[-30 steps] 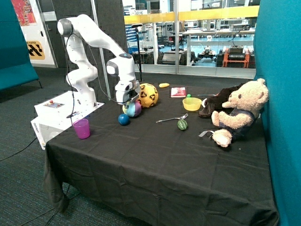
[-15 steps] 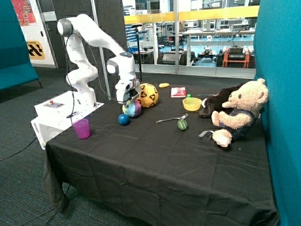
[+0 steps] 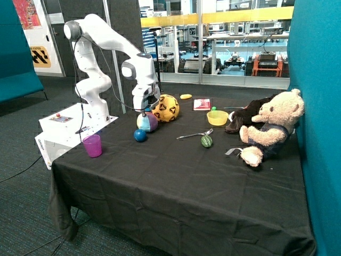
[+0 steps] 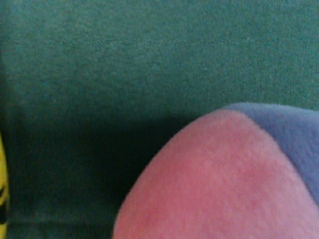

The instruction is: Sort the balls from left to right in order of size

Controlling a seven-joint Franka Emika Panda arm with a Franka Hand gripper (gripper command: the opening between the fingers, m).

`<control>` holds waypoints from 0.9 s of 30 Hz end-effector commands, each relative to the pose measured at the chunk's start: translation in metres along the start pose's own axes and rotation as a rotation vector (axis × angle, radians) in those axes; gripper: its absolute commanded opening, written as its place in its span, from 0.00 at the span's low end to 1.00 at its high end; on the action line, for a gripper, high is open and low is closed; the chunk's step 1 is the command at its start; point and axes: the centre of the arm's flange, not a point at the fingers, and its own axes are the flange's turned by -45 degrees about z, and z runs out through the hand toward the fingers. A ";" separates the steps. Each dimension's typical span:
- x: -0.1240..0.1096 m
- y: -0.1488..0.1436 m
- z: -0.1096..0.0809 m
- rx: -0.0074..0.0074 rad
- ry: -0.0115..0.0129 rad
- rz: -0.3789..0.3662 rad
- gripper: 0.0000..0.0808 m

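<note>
Gripper (image 3: 145, 111) sat directly over multicoloured soft ball (image 3: 147, 122), near table's far edge towards robot-base corner, just beside yellow football (image 3: 167, 108); small blue ball (image 3: 140, 135) close in front. Jaw state could not be told. Placement suggested ball-ordering under way, green ball (image 3: 206, 141) apart mid-table. Legible writing on left wall sign: "STATION".

I see the counter (image 3: 176, 192) under a black cloth. On it rest a purple cup (image 3: 92, 145) near one corner, a small blue ball (image 3: 140, 135), a multicoloured soft ball (image 3: 148, 122) touching the yellow football (image 3: 167, 108), a spoon (image 3: 193, 135) beside a green ball (image 3: 206, 141), a yellow bowl (image 3: 217, 118) and a teddy bear (image 3: 269, 126).
</note>
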 end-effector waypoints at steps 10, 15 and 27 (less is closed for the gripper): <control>0.003 -0.007 -0.040 -0.0010 0.0013 -0.057 1.00; 0.003 -0.012 -0.056 -0.0010 0.0013 -0.088 0.99; -0.002 -0.025 -0.087 -0.0010 0.0013 -0.155 0.96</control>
